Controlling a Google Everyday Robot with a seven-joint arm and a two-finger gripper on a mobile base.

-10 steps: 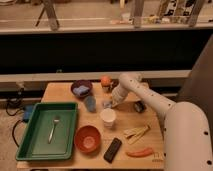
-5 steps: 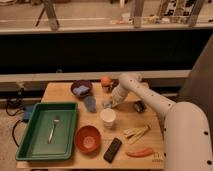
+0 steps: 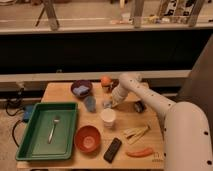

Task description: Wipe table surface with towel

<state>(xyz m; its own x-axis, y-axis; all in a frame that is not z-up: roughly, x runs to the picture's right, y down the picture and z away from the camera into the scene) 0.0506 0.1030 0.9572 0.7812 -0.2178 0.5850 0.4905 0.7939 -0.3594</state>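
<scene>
The gripper (image 3: 109,103) sits low over the table (image 3: 60,92) just right of the frame's centre, on a small pale towel (image 3: 106,103); its grip cannot be made out. A blue cup (image 3: 90,103) stands just left, a white cup (image 3: 108,117) just below, and a green tray (image 3: 31,134) fills the lower left.

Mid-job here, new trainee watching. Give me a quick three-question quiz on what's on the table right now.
1. True or false: the fork lies inside the green tray.
2. Which is nearest the gripper? A) red bowl B) blue cup C) phone
3. Fill in: the white cup stands just in front of the ____.

Key: 1 true. 2 B. 3 gripper, which is low over the table near its middle, beside the orange.
</scene>
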